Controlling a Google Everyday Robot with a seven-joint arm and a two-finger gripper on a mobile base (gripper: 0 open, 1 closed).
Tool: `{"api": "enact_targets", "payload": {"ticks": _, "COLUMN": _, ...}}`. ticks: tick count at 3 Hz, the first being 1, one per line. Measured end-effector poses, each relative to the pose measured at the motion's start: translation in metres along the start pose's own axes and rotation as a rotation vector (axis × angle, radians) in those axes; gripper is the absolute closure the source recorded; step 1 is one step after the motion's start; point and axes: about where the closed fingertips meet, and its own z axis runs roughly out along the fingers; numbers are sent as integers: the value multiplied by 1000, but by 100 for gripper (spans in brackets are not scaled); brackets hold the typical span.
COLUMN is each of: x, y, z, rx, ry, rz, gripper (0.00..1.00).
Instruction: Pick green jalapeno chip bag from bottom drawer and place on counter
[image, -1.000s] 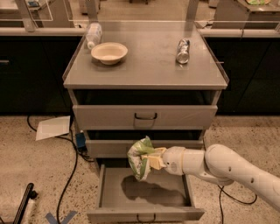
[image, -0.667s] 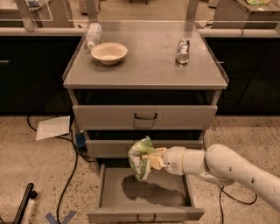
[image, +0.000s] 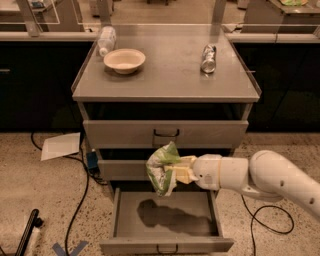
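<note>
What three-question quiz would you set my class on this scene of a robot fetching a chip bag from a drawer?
1. True or false: the green jalapeno chip bag lies on the counter.
2. Where is the gripper? A) above the open bottom drawer, clamped on the bag; B) resting on the counter; C) inside the top drawer.
3. Fill in: besides the bowl and the clear bottle, the counter holds a silver ____.

Key: 1 false, the bag hangs in the gripper over the drawer; 2 A; 3 can.
</note>
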Motion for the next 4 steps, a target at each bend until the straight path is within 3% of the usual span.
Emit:
{"api": "enact_targets", "payload": {"ticks": 1, "x": -71, "y": 25, "z": -32, "rx": 1, "ry": -11, "rz": -60, "gripper": 100}}
{"api": "enact_targets", "payload": {"ticks": 3, "x": -192, "y": 47, "z": -72, "rx": 20, "ry": -88, "rz": -174, "gripper": 100}}
{"api": "enact_targets", "payload": {"ticks": 4, "x": -192, "y": 47, "z": -72, "rx": 20, "ry": -88, "rz": -174, "gripper": 100}}
